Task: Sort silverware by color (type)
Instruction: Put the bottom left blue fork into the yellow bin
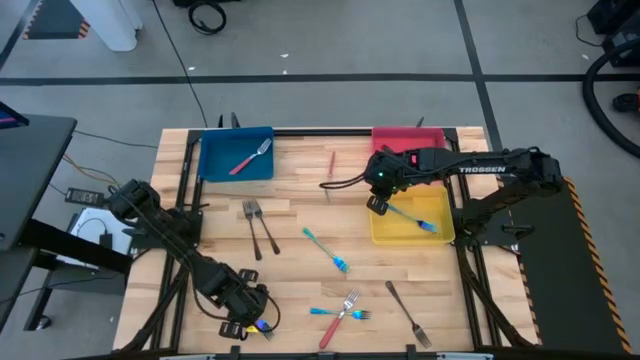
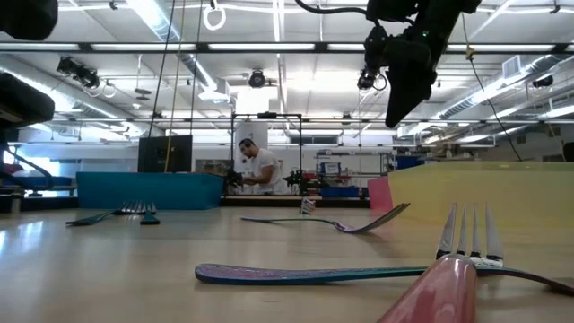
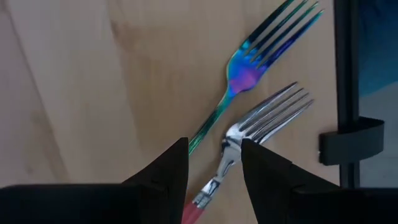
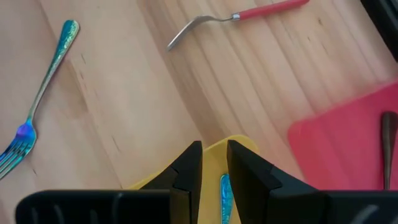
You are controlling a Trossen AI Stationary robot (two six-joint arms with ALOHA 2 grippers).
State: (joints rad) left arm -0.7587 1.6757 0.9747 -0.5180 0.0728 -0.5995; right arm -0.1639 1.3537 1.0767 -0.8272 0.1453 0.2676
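My left gripper (image 1: 245,310) (image 3: 214,146) stands open near the table's near edge, pointing down. Its fingers stand on either side of the neck of a red-handled fork (image 3: 261,121); whether they touch it I cannot tell. An iridescent fork (image 3: 245,68) lies beside that fork. My right gripper (image 1: 378,198) (image 4: 214,146) hangs above the yellow tray's (image 1: 440,238) far left corner, narrowly open, with nothing between its fingers. A blue-handled fork (image 1: 410,215) lies in the yellow tray, and a red-handled fork (image 1: 250,158) lies in the blue tray (image 1: 215,160).
The red tray (image 1: 430,135) stands at the back. Loose on the wood lie two dark forks (image 1: 255,225), a red-handled fork (image 4: 236,17), a blue-handled fork (image 1: 325,250), a crossed pair (image 1: 340,312) and a dark fork (image 1: 408,312). A black rail (image 3: 345,93) runs close to my left gripper.
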